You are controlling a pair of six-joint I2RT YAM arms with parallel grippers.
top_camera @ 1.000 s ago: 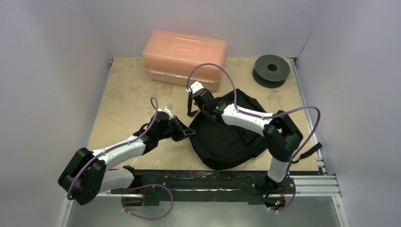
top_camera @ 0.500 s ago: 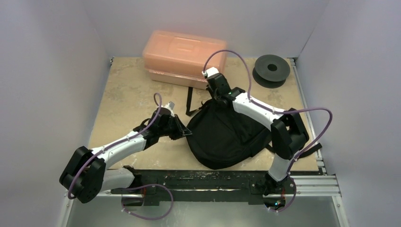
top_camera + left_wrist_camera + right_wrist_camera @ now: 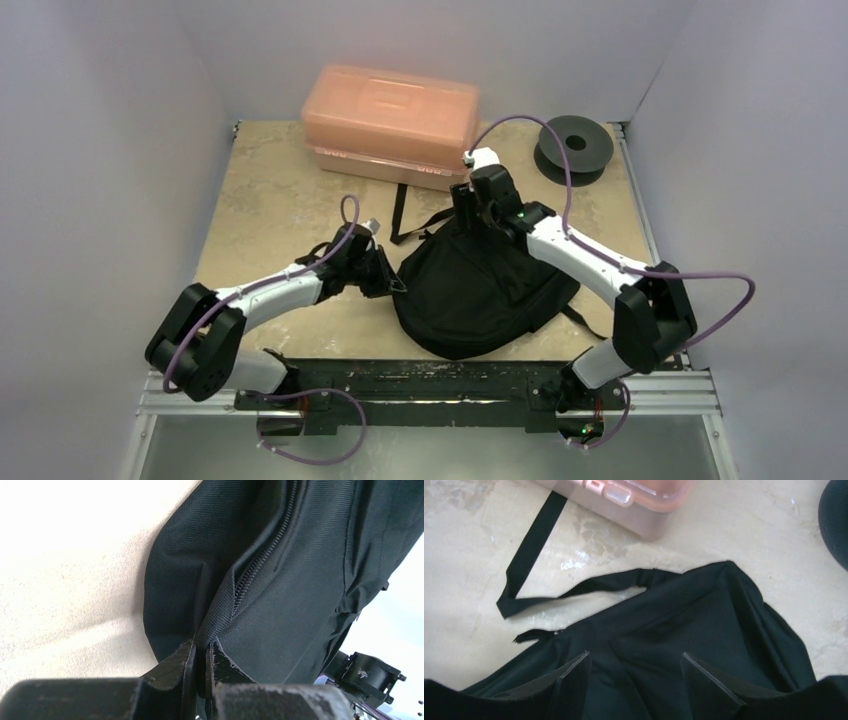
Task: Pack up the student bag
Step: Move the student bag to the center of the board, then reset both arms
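Student bag (image 3: 480, 290): soft black woven-fabric backpack slumped on the table (image 3: 270, 190) near its front edge, zip (image 3: 260, 565) ridged, flat strap (image 3: 531, 550) looped toward the lidded translucent orange-pink plastic box (image 3: 390, 115) (contents can't tell), left gripper (image 3: 202, 655) clamped on a fabric fold beside the zip, right gripper (image 3: 634, 675) spread wide over the bag's far edge.

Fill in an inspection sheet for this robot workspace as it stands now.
Surface: beige mottled table.
Job's things: black bag lying mid-table, strap trailing toward the box.
Clutter: orange box at back; black spool back right.
Grippers: left gripper, jaws shut on bag fabric by the zip; right gripper, jaws open over bag's far edge.
Cables: purple cables looping along both arms.
Surroundings: plain pale walls on three sides.
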